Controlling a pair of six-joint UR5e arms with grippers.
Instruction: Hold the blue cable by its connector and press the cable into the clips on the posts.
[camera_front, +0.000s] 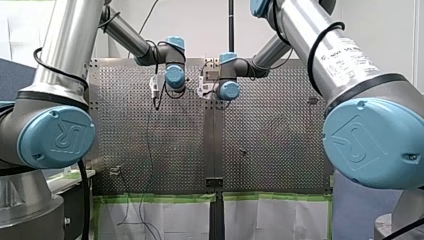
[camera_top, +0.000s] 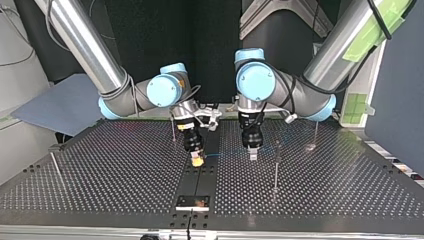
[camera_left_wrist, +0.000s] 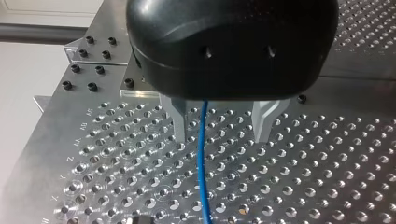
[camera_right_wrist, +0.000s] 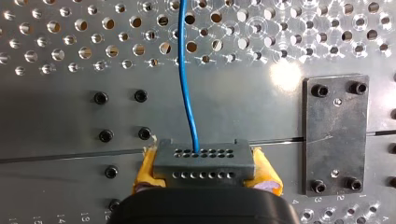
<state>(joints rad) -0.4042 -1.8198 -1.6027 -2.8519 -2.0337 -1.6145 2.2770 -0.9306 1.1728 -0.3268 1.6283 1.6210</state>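
- Right wrist view: your right gripper (camera_right_wrist: 206, 173) pinches the dark multi-hole connector (camera_right_wrist: 204, 158) between its yellow pads (camera_right_wrist: 147, 170). That rigid block looks like the safest place to hold.
- The blue cable (camera_right_wrist: 187, 84) leaves the connector and runs ahead over the perforated table (camera_right_wrist: 56, 46). Judge it thin, light and limp: it will likely sag or kink unless you keep it taut.
- In the left wrist view, your left gripper (camera_left_wrist: 222, 125) has its metal fingers (camera_left_wrist: 180, 122) spread. The cable passes between them, close by one finger.
- In the top view, the nearest post (camera_top: 275, 167) stands apart from both grippers. Its clip is too small to make out, and the cable appears unseated.
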